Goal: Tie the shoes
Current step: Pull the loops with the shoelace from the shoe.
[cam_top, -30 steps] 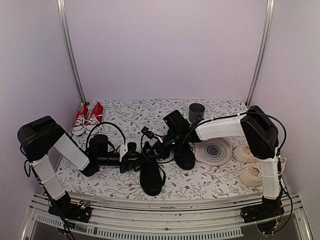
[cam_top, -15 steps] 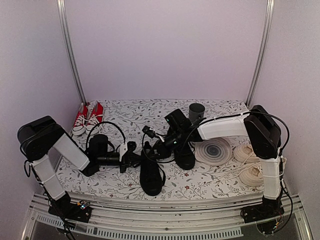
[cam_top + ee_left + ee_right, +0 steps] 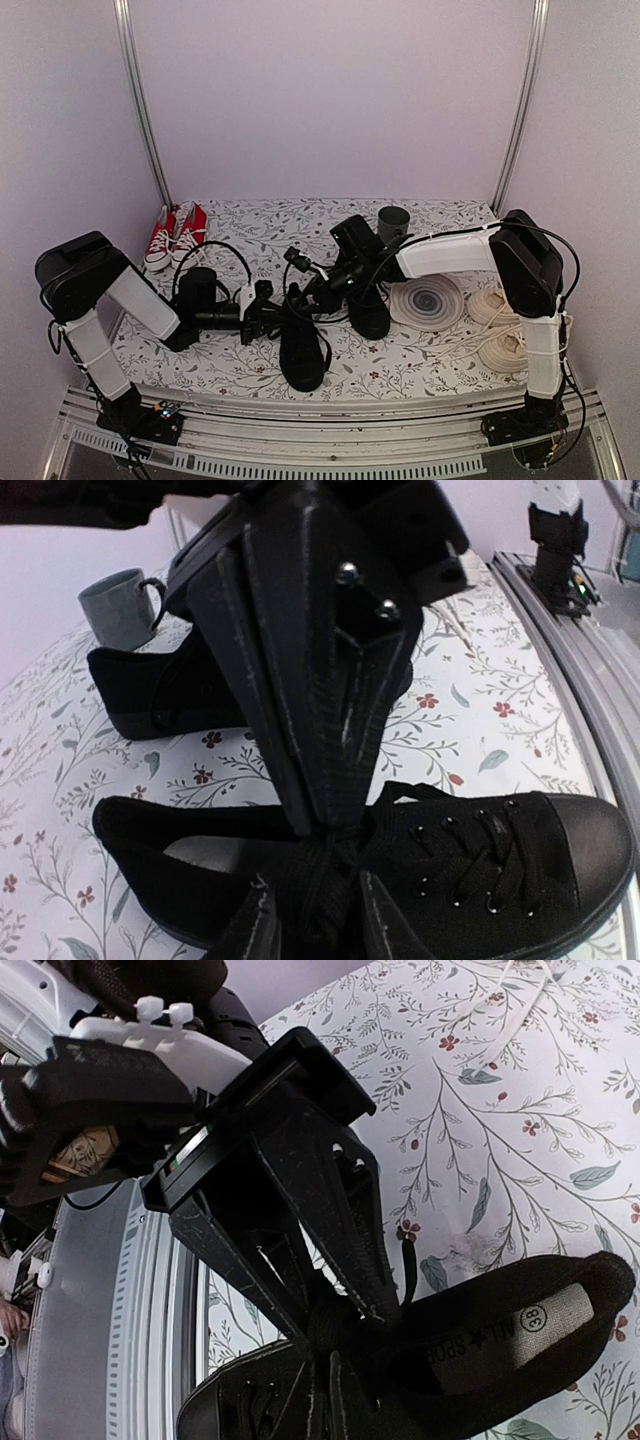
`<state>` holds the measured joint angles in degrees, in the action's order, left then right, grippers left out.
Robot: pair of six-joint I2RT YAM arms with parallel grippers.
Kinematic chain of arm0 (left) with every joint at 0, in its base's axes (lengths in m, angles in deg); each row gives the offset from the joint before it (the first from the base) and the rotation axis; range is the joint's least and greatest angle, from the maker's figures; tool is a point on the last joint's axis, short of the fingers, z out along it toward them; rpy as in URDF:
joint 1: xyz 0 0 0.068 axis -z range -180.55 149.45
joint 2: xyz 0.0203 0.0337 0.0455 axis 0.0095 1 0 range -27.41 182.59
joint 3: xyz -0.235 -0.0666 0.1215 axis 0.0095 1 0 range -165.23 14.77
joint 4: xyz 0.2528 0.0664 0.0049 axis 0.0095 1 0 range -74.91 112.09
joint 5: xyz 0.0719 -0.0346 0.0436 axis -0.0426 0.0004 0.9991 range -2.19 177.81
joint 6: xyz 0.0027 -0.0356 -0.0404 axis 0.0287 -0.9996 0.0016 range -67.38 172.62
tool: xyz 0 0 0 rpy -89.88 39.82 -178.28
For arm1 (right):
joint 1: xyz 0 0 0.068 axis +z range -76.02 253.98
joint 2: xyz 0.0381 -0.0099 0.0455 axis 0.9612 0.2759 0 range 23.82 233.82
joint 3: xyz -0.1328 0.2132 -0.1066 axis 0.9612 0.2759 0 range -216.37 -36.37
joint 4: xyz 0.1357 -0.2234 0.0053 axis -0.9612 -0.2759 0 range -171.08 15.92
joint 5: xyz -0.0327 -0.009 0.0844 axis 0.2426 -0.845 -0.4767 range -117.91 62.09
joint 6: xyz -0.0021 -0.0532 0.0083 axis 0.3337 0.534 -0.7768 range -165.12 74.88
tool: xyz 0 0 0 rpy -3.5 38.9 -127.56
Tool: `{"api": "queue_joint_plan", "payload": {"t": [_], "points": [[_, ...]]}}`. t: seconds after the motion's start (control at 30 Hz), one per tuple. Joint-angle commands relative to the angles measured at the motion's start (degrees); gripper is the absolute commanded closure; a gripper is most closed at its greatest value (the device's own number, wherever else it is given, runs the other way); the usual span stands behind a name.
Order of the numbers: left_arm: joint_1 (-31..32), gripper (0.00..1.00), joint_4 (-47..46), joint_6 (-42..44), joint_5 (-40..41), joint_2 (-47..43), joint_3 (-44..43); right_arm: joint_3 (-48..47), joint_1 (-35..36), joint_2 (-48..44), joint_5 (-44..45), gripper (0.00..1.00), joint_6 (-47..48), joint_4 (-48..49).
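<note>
Two black shoes lie on the floral cloth: the near shoe (image 3: 302,358) (image 3: 540,850) (image 3: 520,1340) and the far shoe (image 3: 370,315) (image 3: 150,695). Both grippers meet over the near shoe's tongue. In the left wrist view my left gripper (image 3: 314,880) (image 3: 278,316) is shut on a thick bunch of black lace (image 3: 330,845) that fills the gap between its fingers. My right gripper (image 3: 322,1356) (image 3: 300,298) comes in from the opposite side, its fingers nearly touching, pinched on the same lace knot (image 3: 345,1328). The rest of the laces is hard to tell apart from the black shoe.
A grey mug (image 3: 392,222) (image 3: 118,605) stands behind the far shoe. Small red-and-white sneakers (image 3: 175,235) sit at the back left. Cream sneakers (image 3: 500,335) and a round patterned disc (image 3: 428,300) lie at the right. A metal rail (image 3: 320,440) runs along the front edge.
Both grippers have stayed at the near shoe's laces. The right wrist has shifted slightly back and to the right; the left arm has barely moved.
</note>
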<state>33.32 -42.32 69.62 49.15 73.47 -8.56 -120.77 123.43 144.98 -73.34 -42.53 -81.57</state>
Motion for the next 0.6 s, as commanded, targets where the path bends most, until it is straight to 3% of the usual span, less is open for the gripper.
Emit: {"api": "queue_joint_plan", "payload": {"t": [0.0,0.37,0.57], "points": [[-0.6,0.70,1.2,-2.4,-0.2,-1.8,1.0,-1.5,0.2,0.3,0.5,0.97,0.6,0.2],[-0.6,0.55,1.7,-3.0,1.8,-4.7,4.0,0.1,0.2,-2.3,0.0,0.99,0.9,0.8],[-0.6,0.64,5.4,-2.4,4.3,-5.3,4.2,1.3,0.1,-2.9,0.2,0.99,0.4,1.1]]}}
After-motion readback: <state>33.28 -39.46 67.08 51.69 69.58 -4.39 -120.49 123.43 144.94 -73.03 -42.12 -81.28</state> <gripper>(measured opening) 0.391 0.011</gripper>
